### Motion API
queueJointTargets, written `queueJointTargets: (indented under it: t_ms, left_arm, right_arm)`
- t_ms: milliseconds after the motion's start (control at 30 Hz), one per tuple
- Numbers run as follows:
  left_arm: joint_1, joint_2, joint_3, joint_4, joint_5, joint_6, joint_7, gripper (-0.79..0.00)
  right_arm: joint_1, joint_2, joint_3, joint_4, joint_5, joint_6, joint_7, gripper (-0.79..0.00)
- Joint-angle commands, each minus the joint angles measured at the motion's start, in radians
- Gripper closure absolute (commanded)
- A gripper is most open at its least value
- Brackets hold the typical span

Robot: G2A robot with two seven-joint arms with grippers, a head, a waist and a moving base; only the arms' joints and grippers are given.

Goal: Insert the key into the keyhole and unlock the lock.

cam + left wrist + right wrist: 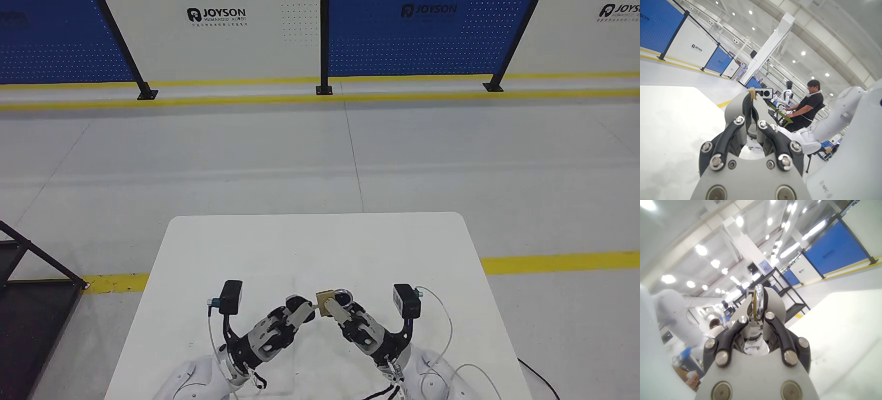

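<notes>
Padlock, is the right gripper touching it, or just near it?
Touching. The right wrist view shows the padlock pinched between the two fingers of the right gripper, pressed against both.

Left end effector [306,310] and right end effector [337,308] meet at lock [325,298]

Brass-yellow lock [326,298], silvery shackle [759,302]; white table [400,250]; pale grey floor [300,170], yellow stripes; blue-and-white panels [430,30]
</notes>
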Motion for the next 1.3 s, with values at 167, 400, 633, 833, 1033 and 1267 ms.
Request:
queueJointTargets:
  t_ms: [167, 400, 633, 833, 1033, 1267]
  left_arm:
    - [-0.002, 0.002, 0.002, 0.000, -0.007, 0.004, -0.009, -0.246]
    - [-0.003, 0.005, -0.003, 0.001, -0.009, 0.002, -0.008, -0.215]
    - [0.006, 0.010, -0.021, 0.014, -0.006, -0.025, -0.012, -0.160]
    - [-0.002, 0.013, -0.014, 0.013, -0.018, -0.020, -0.040, -0.154]
    - [-0.012, 0.014, -0.003, 0.011, -0.029, -0.013, -0.052, -0.132]
    - [-0.016, 0.015, 0.000, 0.012, -0.029, -0.009, -0.053, -0.086]
  right_arm:
    - [-0.001, -0.001, 0.001, -0.002, 0.000, 0.001, 0.002, 0.000]
    - [-0.004, 0.000, 0.009, -0.004, 0.008, -0.003, -0.001, 0.000]
    - [-0.012, 0.004, 0.031, -0.002, 0.036, -0.024, 0.000, 0.000]
    - [-0.014, 0.005, 0.034, -0.005, 0.044, -0.023, 0.012, 0.000]
    - [-0.011, 0.003, 0.028, -0.006, 0.041, -0.011, 0.021, 0.000]
    - [-0.010, 0.002, 0.025, -0.007, 0.036, 0.000, 0.029, 0.000]
